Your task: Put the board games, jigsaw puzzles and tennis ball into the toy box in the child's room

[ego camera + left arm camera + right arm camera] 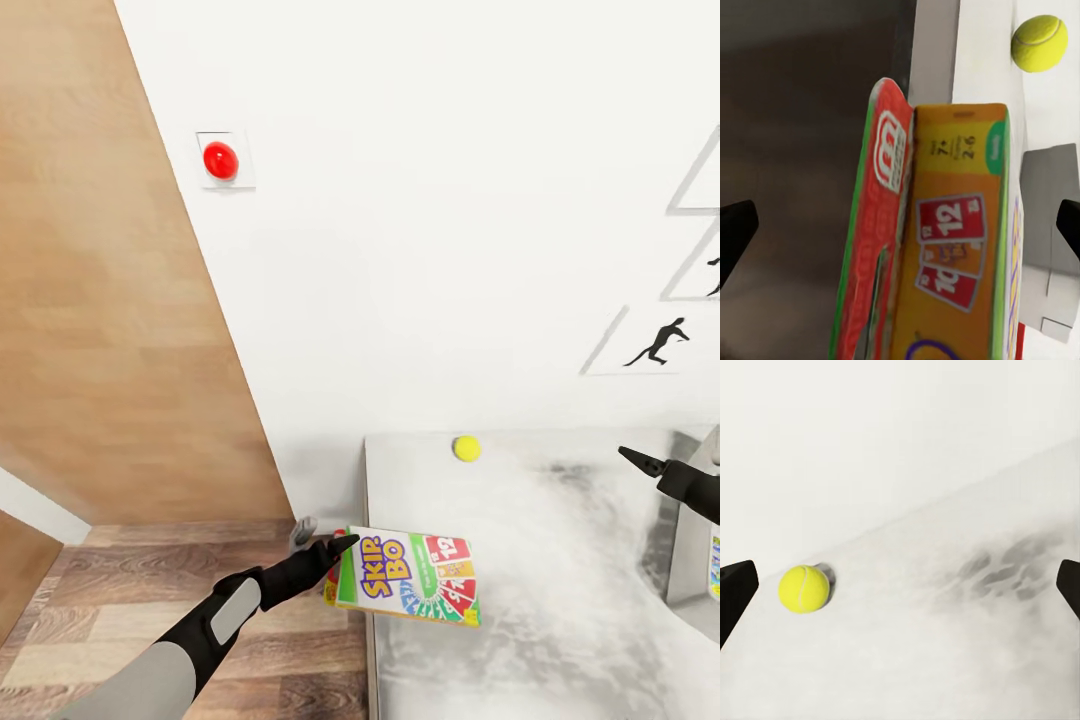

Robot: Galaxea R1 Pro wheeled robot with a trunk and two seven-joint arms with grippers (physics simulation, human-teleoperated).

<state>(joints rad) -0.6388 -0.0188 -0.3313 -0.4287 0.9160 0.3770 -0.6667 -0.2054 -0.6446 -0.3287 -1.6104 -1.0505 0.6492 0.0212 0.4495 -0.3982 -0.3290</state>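
A Skip-Bo board game [410, 578] lies flat on the left edge of the pale table [560, 620], overhanging it a little. Its red hanging tab sticks out at its left end in the head view. My left gripper [330, 542] is open at the box's overhanging end, with the box between its wide-spread fingers [735, 241]. The yellow tennis ball [466, 448] rests near the table's back edge by the wall. My right gripper [648, 465] hovers open over the table's right side, pointing toward the tennis ball [804, 589].
A grey container wall [690, 545] stands at the table's right edge with a colourful box edge [715, 565] behind it. White wall with a red button [220, 160] and framed pictures [650, 345] rises behind. A wooden panel [110, 300] and wood floor lie left.
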